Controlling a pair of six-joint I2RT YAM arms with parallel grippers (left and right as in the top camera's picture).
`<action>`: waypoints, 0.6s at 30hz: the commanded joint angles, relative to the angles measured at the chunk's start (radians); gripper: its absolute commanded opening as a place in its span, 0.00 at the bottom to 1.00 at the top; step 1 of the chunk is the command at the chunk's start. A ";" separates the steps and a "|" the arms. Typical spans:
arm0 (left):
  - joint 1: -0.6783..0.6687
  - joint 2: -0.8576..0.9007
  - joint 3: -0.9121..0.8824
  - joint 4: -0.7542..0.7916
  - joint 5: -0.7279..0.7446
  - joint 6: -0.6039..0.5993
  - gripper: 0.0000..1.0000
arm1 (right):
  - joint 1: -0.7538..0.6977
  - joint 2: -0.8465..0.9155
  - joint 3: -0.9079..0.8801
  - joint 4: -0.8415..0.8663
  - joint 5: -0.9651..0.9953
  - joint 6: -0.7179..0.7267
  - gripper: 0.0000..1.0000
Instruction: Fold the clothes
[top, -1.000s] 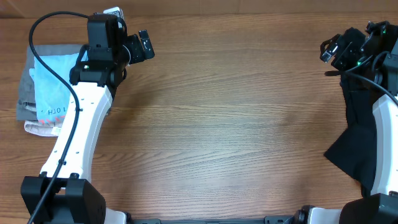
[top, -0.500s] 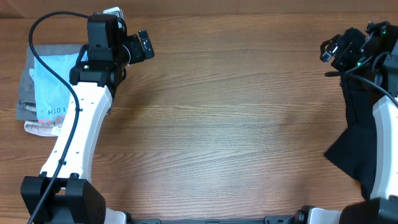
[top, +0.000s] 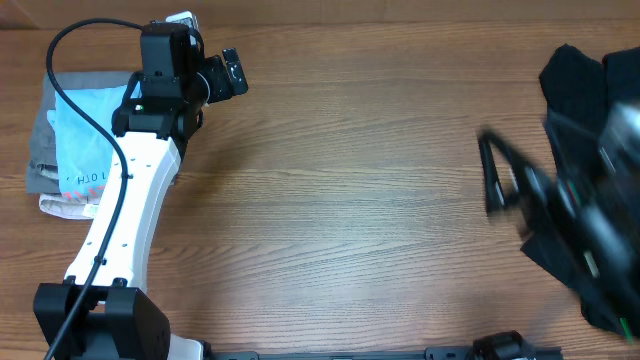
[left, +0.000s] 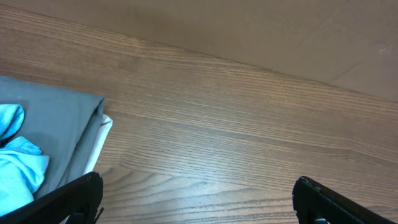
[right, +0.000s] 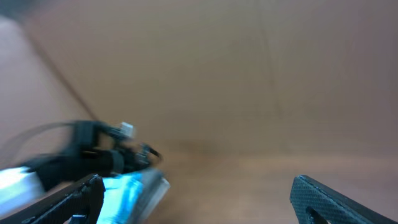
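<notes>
The clothes, a light blue T-shirt (top: 80, 140) with red lettering near its front edge, lie folded on top of a small pile at the table's far left. The left wrist view catches the shirt (left: 15, 158) at its left edge. My left gripper (top: 225, 72) hovers just right of the pile, open and empty, with bare wood between its fingers (left: 68, 199). My right gripper (top: 500, 180) is a motion-blurred shape at the right, pointing toward the middle of the table. It is open and empty (right: 199, 202), and its view looks across at the shirt (right: 124, 186).
Under the shirt lie a folded grey garment (left: 62, 124) and a white one (top: 60, 205). A black cloth (top: 580, 75) is spread along the table's right side, partly under the right arm. A cardboard wall (left: 249, 25) runs along the far edge of the table.
The right arm has swung from the far right corner down and in toward the table's middle, blurring in both views. The left arm and the pile have not moved.
</notes>
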 joint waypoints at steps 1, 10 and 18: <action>-0.006 0.010 -0.002 0.004 -0.016 -0.006 1.00 | 0.037 -0.138 -0.047 -0.029 0.053 -0.006 1.00; -0.006 0.010 -0.002 0.004 -0.016 -0.006 1.00 | 0.037 -0.467 -0.260 -0.096 0.127 -0.005 1.00; -0.006 0.010 -0.002 0.004 -0.016 -0.006 1.00 | 0.037 -0.643 -0.563 0.031 0.158 0.001 1.00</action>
